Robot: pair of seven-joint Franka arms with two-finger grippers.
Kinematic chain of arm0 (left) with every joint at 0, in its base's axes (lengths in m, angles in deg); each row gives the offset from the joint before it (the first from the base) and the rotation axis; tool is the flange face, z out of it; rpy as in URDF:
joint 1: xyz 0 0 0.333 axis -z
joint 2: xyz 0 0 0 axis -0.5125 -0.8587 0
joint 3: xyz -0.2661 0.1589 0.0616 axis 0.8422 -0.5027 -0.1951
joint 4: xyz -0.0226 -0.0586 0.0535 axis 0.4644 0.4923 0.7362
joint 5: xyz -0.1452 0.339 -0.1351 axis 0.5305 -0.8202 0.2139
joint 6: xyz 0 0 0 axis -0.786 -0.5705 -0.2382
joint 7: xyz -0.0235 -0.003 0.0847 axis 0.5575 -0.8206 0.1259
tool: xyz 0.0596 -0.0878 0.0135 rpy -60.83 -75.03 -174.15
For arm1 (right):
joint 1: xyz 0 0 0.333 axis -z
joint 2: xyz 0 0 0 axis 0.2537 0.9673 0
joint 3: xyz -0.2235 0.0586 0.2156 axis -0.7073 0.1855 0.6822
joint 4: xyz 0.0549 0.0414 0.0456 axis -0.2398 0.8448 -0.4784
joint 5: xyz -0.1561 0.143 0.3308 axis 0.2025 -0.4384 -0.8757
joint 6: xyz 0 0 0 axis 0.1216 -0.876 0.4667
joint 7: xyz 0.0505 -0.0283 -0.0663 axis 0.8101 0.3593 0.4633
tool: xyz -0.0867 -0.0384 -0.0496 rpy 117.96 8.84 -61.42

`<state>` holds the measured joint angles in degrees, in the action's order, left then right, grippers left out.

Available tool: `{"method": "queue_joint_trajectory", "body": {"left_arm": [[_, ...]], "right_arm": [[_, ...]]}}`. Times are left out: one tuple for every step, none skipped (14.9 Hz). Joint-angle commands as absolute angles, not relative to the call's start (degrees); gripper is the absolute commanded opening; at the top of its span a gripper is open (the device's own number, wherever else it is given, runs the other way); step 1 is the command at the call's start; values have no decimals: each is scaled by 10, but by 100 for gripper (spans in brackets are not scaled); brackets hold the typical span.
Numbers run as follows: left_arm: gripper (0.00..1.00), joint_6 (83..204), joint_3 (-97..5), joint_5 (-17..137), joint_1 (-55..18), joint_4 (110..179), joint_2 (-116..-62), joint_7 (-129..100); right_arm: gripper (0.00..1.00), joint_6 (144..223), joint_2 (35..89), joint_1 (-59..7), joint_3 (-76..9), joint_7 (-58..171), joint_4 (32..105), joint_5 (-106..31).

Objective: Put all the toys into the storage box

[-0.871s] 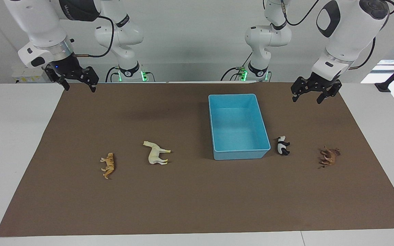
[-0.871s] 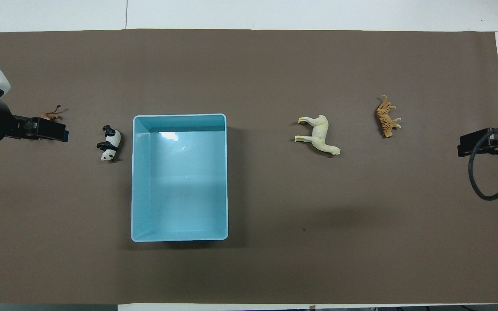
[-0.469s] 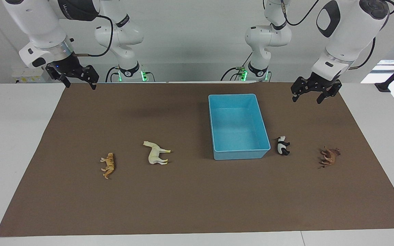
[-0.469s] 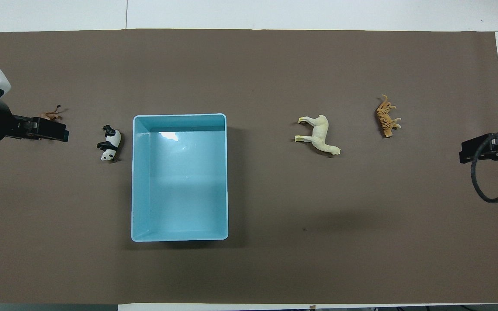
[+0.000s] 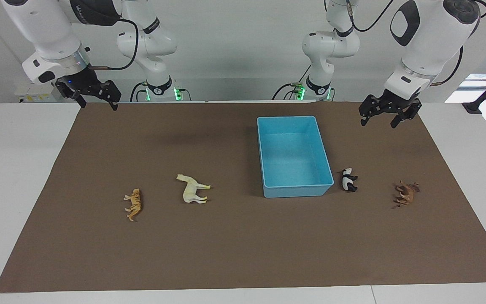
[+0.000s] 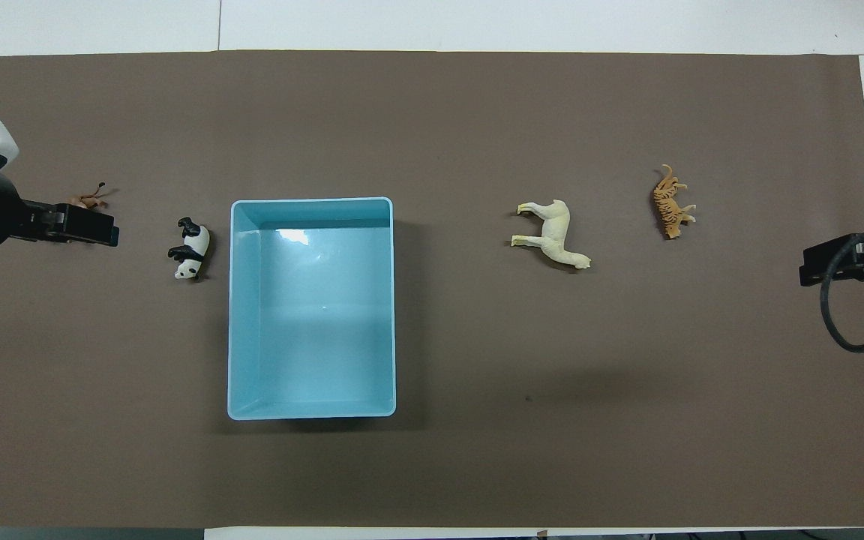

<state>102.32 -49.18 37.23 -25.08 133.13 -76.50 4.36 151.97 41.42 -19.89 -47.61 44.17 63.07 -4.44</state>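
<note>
My left hand hangs open over the brown mat at its end of the bench; my right hand hangs open at the other end. On the mat, the blue box holds nothing. The panda lies just beside it, the brown animal toward the left arm's end. The horse and tiger lie toward the right arm's end.

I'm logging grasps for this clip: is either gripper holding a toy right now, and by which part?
Nothing is held. The left gripper and right gripper hang open and empty above the mat; all four toys lie on it outside the box.
</note>
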Motion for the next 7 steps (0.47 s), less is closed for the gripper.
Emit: {"method": "queue_joint_trajectory", "body": {"left_arm": [[100, 1027, -492, 378, -254, 1348, -751, 51], [100, 1027, -492, 378, -254, 1348, -751, 51], [100, 1027, -492, 378, -254, 1348, -751, 51], [100, 1027, -492, 378, -254, 1348, -751, 51], [100, 1027, -492, 378, -254, 1348, -751, 51], [100, 1027, -492, 378, -254, 1348, -751, 51], [100, 1027, -492, 378, -254, 1348, -750, 51]], "right_arm": [[100, 1535, 401, -198, -472, 471, 643, -48], [100, 1569, 405, -197, -472, 474, 647, -48], [100, 1593, 408, -197, -472, 481, 655, -44], [100, 1609, 418, -194, -472, 488, 664, -44], [100, 1631, 429, -193, -472, 500, 674, -44], [100, 1653, 440, -194, -472, 505, 684, -44], [100, 1668, 452, -192, -471, 510, 686, -44]]}}
